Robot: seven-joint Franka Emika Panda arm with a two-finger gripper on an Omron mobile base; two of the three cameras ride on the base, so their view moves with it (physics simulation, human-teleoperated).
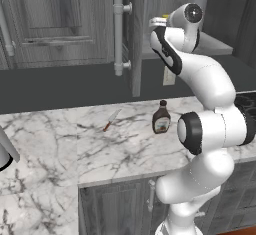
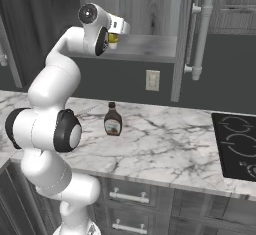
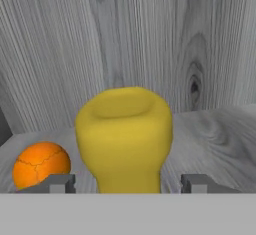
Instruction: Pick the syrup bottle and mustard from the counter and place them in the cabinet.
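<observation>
One mustard (image 3: 124, 139) stood between our hand's (image 3: 128, 183) spread, released fingers (image 3: 57, 183) on the cabinet (image 2: 150, 46) shelf, an orange ball (image 3: 40, 163) at nine o'clock; syrup bottle (image 1: 161, 117) stood on the worktop (image 1: 50, 139).

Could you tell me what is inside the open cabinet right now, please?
On the cabinet shelf sits the mustard, between the open fingers, with an orange ball beside it. The arm covers part of the shelf in both base views.
</observation>
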